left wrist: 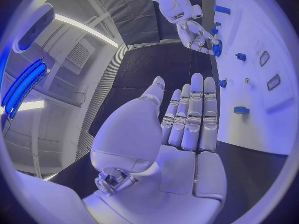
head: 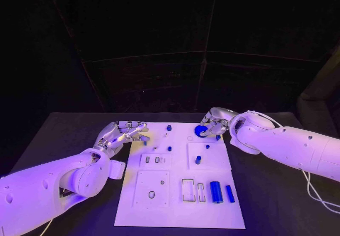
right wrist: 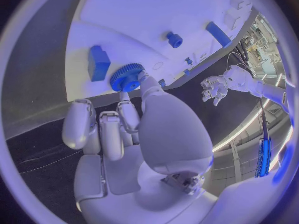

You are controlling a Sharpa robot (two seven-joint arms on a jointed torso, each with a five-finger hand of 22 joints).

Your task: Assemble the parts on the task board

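Note:
The white task board [head: 177, 211] lies in the middle of the black table. My right hand [head: 214, 124] hovers over its far right corner and pinches a blue gear [head: 201, 131] between thumb and fingers; the right wrist view shows the gear [right wrist: 126, 77] just above the board, beside a blue block [right wrist: 97, 63]. Beside the board's far left corner my left hand [head: 127, 132] holds nothing, and its fingers [left wrist: 190, 114] are straight and side by side. A blue cylinder [head: 215, 191] and a blue bar [head: 230, 193] lie near the front right. A blue peg [head: 198, 159] stands mid-board.
Small blue pegs [head: 169, 128] stand along the board's far part. Rectangular slots [head: 187, 190] and a round hole [head: 152, 195] are cut in the near half. A thin cable [head: 317, 197] trails over the table under my right arm. Bare table flanks the board.

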